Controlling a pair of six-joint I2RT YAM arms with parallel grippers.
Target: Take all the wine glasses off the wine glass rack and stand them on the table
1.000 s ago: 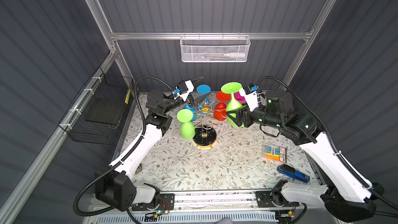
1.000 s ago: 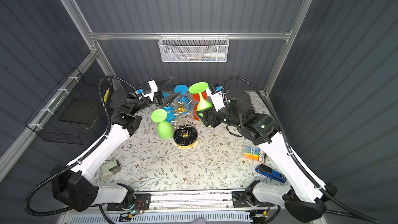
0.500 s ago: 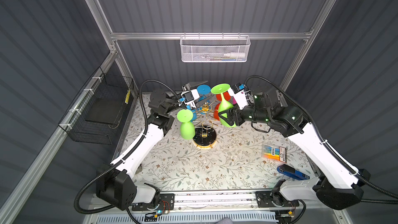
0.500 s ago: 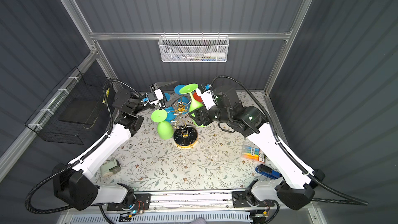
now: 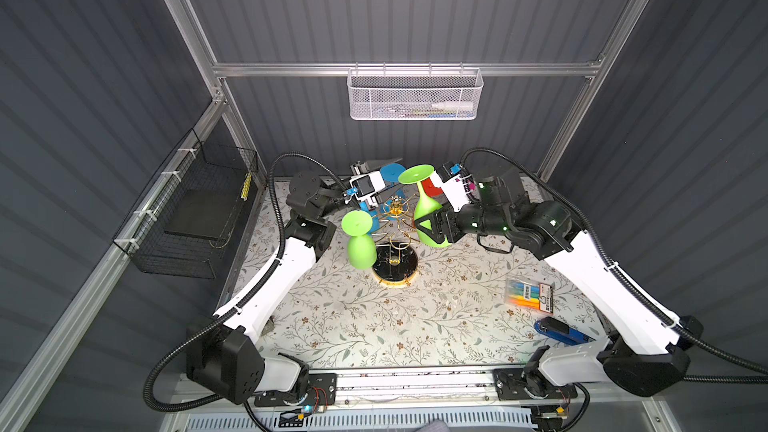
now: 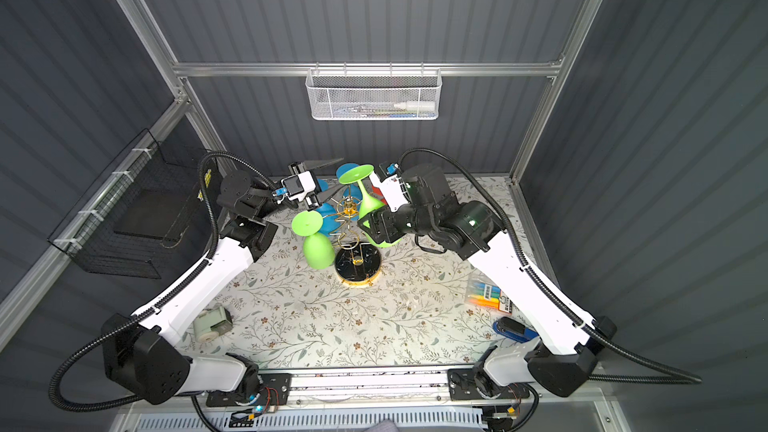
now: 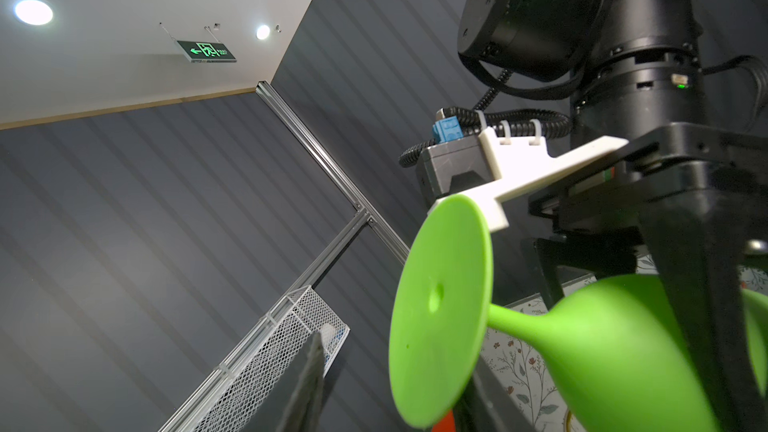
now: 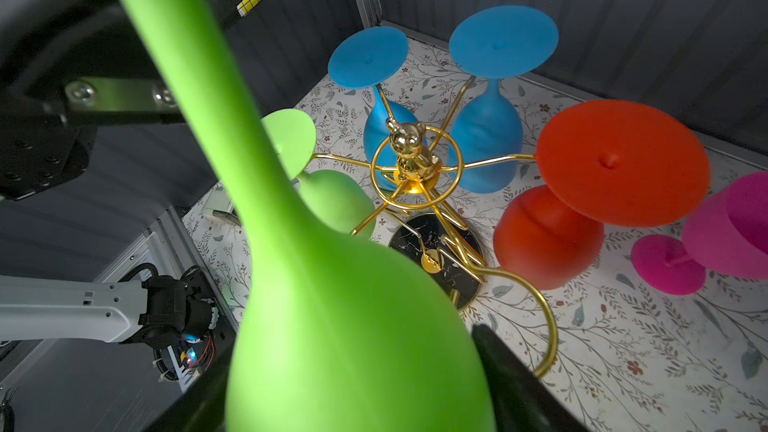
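The right hand (image 5: 432,231) is clamped on the bowl of a green wine glass (image 5: 422,205). The glass is tilted with its foot upward, just beside the wine glass rack (image 5: 397,268) on the table (image 5: 374,326).

The right wrist view adds what the top views cannot. The held glass's stem stands apart from the rack's nearest gold loop, and a small gold bear (image 8: 407,147) tops the central post.

The left hand (image 5: 397,175) is at the rack's far side with its jaws apart, clamped on nothing I can make out. Its wrist view looks up past the green foot to a ceiling exit sign (image 7: 206,51) — an arrow and a running figure, with lettering too small to read.

There are six glasses in all:
- **Green:** two. One is the held glass; the second green glass (image 5: 359,243) hangs foot-up on the rack's arms.
- **Blue:** two blue glasses (image 8: 486,151), also hanging foot-up.
- **Red:** one red glass (image 8: 548,234), also hanging foot-up.
- **Magenta:** one magenta glass (image 8: 731,226), lying on the table near the red one and seen clearly only from the right wrist.

There are two baskets — one white mesh basket (image 5: 413,95) on the back wall and one black wire basket (image 5: 187,209) on the side wall.

On the table are one highlighter pack (image 5: 528,295), its label unreadable, and one blue stapler (image 5: 557,330). A small green-and-white object (image 6: 212,322) by the left arm shows in a top view and in the right wrist view.
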